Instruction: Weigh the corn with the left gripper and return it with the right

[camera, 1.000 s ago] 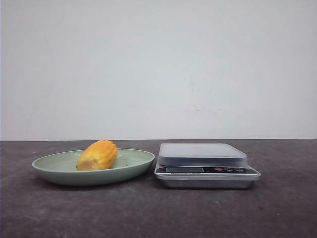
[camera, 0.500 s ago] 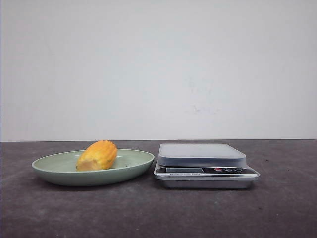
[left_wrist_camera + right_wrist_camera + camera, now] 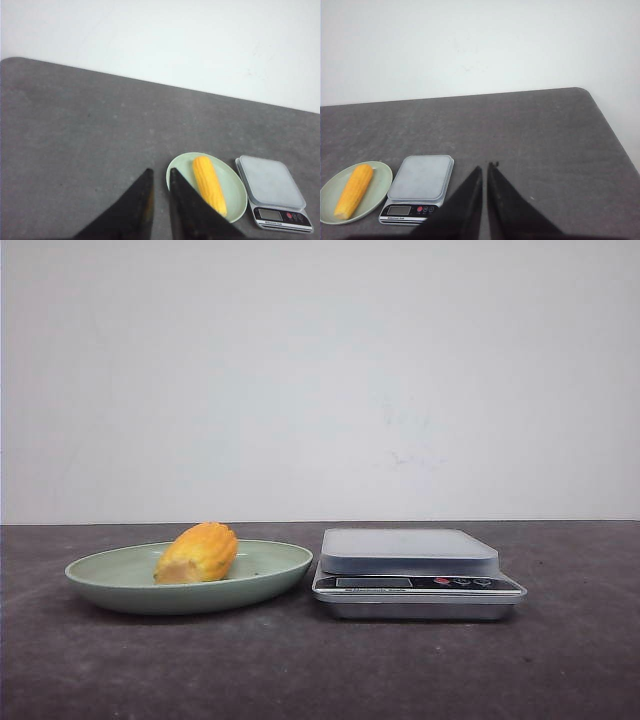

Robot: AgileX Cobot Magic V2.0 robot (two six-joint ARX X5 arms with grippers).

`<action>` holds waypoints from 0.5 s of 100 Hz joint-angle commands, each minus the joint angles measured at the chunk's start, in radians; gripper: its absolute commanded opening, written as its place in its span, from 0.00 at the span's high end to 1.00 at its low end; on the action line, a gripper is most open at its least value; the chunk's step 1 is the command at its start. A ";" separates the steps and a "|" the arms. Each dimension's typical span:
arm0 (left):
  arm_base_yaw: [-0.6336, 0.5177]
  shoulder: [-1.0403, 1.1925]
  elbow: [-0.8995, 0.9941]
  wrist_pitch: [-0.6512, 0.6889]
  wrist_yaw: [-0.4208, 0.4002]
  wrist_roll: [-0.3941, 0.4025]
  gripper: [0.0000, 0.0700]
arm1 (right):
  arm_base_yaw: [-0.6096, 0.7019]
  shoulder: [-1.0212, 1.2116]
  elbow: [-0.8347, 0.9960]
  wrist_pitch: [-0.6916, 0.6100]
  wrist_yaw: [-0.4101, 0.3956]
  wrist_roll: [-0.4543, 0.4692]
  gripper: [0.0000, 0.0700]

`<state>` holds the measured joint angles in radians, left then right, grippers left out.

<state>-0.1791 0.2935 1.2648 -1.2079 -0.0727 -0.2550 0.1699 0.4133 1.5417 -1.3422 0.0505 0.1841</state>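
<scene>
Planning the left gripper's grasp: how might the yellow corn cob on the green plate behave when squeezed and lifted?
The yellow corn cob looks rigid, so it probably won't flex. Its rounded, tapered shape suggests it may roll on the shallow green plate if nudged sideways. The bumpy kernels should offer some grip, though gripping near the tapered tip might let it slip.

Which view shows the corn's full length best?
Left wrist view: the corn lies full length across the green plate, seen from above. Right wrist view shows it whole too, but smaller. Front view shows it end-on, foreshortened, cut end forward.
</scene>
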 commanded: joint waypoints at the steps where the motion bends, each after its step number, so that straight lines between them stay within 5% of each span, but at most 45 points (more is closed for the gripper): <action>1: -0.002 0.005 0.015 0.006 0.004 -0.027 0.98 | 0.002 0.008 0.016 -0.024 0.001 -0.005 0.99; 50: -0.002 0.005 0.016 -0.003 0.003 -0.037 0.98 | 0.004 0.008 0.017 -0.016 0.003 -0.005 0.99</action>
<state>-0.1791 0.2935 1.2648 -1.2217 -0.0727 -0.2848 0.1703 0.4133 1.5417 -1.3418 0.0528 0.1837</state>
